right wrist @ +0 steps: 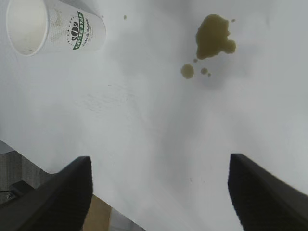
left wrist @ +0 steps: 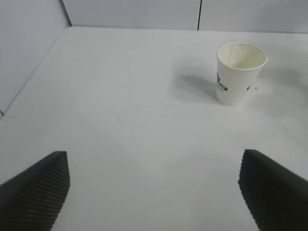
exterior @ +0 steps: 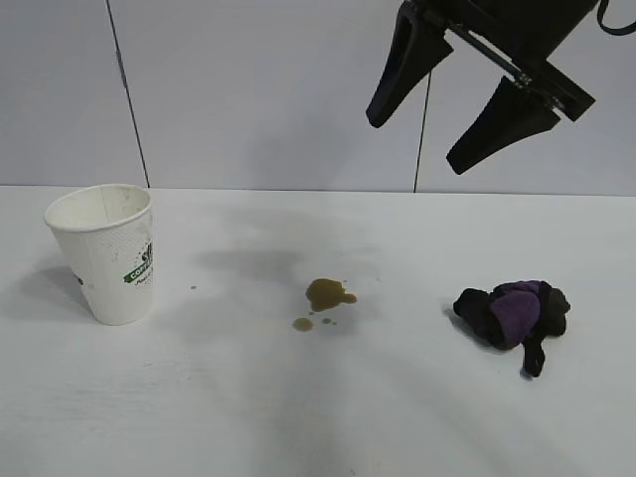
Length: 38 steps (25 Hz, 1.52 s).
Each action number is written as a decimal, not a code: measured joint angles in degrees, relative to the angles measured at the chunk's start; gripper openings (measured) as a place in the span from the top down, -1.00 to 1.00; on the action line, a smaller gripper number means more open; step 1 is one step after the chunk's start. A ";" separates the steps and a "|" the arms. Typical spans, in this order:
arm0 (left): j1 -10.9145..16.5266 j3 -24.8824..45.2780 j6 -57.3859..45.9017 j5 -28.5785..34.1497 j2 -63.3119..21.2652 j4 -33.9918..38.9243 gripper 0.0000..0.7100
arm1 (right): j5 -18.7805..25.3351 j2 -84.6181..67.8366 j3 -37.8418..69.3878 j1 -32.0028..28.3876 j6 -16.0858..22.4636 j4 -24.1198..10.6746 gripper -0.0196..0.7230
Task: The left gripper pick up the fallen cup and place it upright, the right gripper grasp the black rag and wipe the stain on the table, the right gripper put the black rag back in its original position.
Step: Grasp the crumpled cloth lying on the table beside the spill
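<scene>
— Two grippers, so where does each one sit against its thing?

— The right gripper (exterior: 459, 124) hangs high over the far right part of the table (exterior: 417, 417), fingers spread with nothing between them. The rag (exterior: 515, 311) lies bunched on the tabletop well below it and a little to the right in the exterior view, near the right edge. No contact between them.

— And the stain?

— The stain (exterior: 329, 294) is near the table's middle, between cup and rag, with smaller droplets just beside it. In the right wrist view the stain (right wrist: 213, 36) lies well ahead of the spread fingers (right wrist: 62, 192), clear of them.

— The cup?

— The cup (exterior: 107, 252) stands upright near the left edge, mouth up, logo band facing the middle of the table. It is well apart from the stain.

— Where is the left gripper?

— It does not show in the exterior view. In its own wrist view the left gripper (left wrist: 154, 190) has its fingers spread wide over bare tabletop, and the cup (left wrist: 238, 73) stands well ahead of them, off toward one fingertip's side, untouched.
</scene>
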 joint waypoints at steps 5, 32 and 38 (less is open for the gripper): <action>-2.49 0.13 -0.30 -0.44 0.00 0.09 -0.93 | 0.58 0.60 0.00 0.00 -1.23 -7.91 -0.50; -3.45 0.13 -0.30 -0.78 0.00 0.09 -0.93 | -7.43 18.85 1.04 -1.02 10.31 -35.75 -0.50; -3.45 0.13 -0.30 -0.85 0.00 0.09 -0.93 | -10.21 20.63 3.18 -1.86 11.05 -32.89 -0.05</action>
